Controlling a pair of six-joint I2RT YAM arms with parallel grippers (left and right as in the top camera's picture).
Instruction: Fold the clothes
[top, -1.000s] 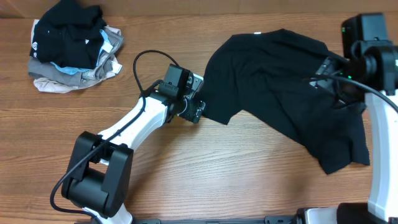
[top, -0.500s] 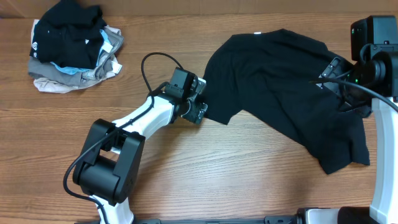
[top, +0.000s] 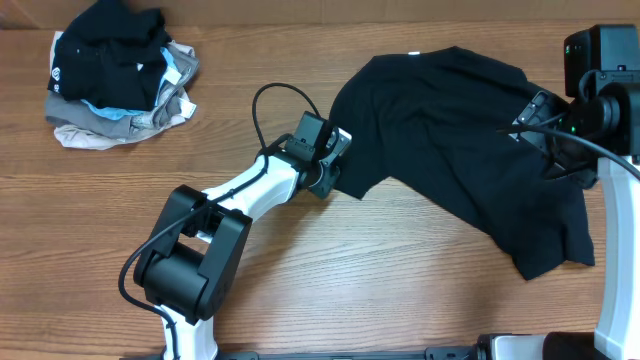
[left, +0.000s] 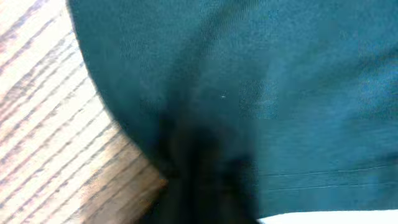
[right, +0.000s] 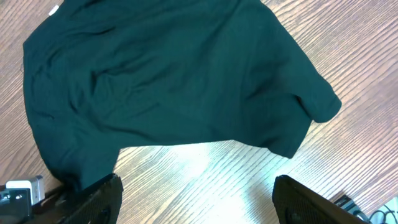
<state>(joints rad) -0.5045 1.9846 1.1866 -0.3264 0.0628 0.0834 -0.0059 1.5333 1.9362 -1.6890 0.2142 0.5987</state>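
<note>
The shirt (top: 450, 140) lies rumpled on the counter (top: 300, 290), right of centre, with its label (top: 413, 54) at the far edge and a loose end trailing toward the near right. The left gripper (top: 332, 175) is at the shirt's left edge. Its wrist view shows mostly blurred fabric, and the jaws are nearly shut, closing on the cloth. The right gripper (right: 196, 199) hangs over the shirt's right side, jaws wide apart, holding nothing.

The step in hand is probably taking hold of the two sides to spread the shirt flat. The left gripper should bite a little in from the edge, since soft cloth slips out of a shallow pinch. The right gripper should come down and grip the opposite edge before either one pulls. Both should then draw apart evenly and low over the counter, well away from the pile (top: 115, 75) at the far left.
</note>
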